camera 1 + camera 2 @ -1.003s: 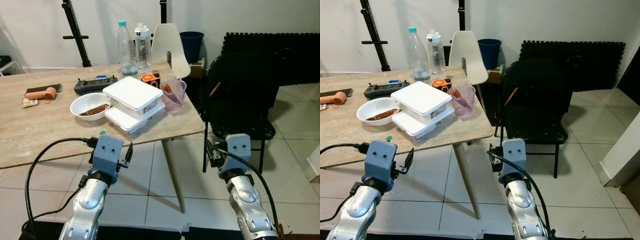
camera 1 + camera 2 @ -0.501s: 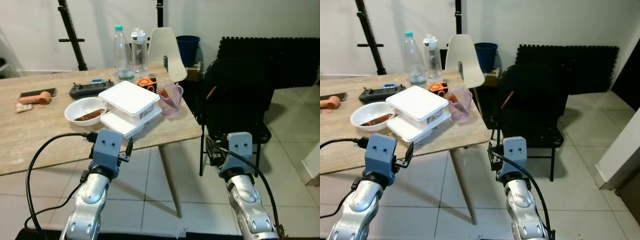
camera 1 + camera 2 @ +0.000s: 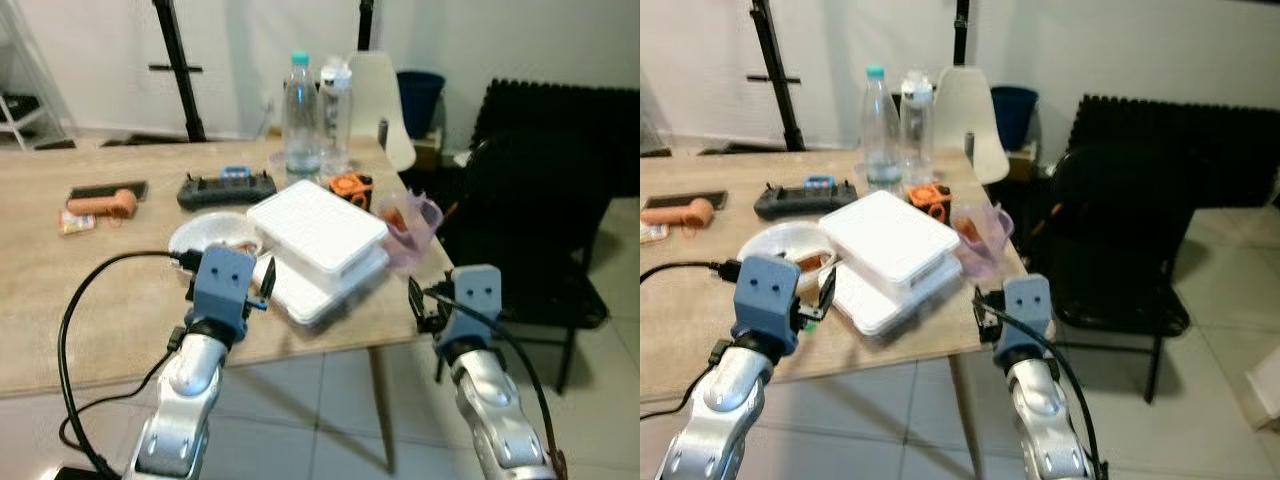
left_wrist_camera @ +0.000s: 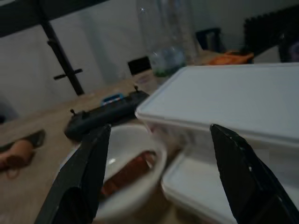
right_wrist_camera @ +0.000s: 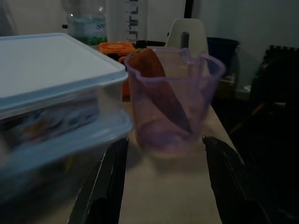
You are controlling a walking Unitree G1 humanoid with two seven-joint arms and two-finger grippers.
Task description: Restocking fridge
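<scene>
Two stacked white lidded containers (image 3: 318, 224) sit near the wooden table's (image 3: 90, 290) front right corner. To their left is a white bowl (image 3: 200, 238) holding brown food. To their right is a purple cup (image 3: 409, 222) with an orange item inside. My left gripper (image 3: 266, 279) is open at the table's front edge, facing the bowl (image 4: 125, 173) and the containers (image 4: 233, 95). My right gripper (image 3: 414, 302) is open at the table's corner. Between its fingers (image 5: 108, 183) I see the purple cup (image 5: 172, 105), and left of them the containers (image 5: 46, 70).
Two clear bottles (image 3: 302, 110) stand at the back of the table. With them are a black controller (image 3: 225, 189), an orange tape measure (image 3: 350, 185) and an orange tool (image 3: 105, 203). A black chair (image 3: 545, 215) stands right of the table. Behind are a white chair (image 3: 385, 90) and a blue bin (image 3: 420, 92).
The camera has come closer to the table, which now looks larger. Both grippers are now at the table's front edge instead of in front of it over the floor.
</scene>
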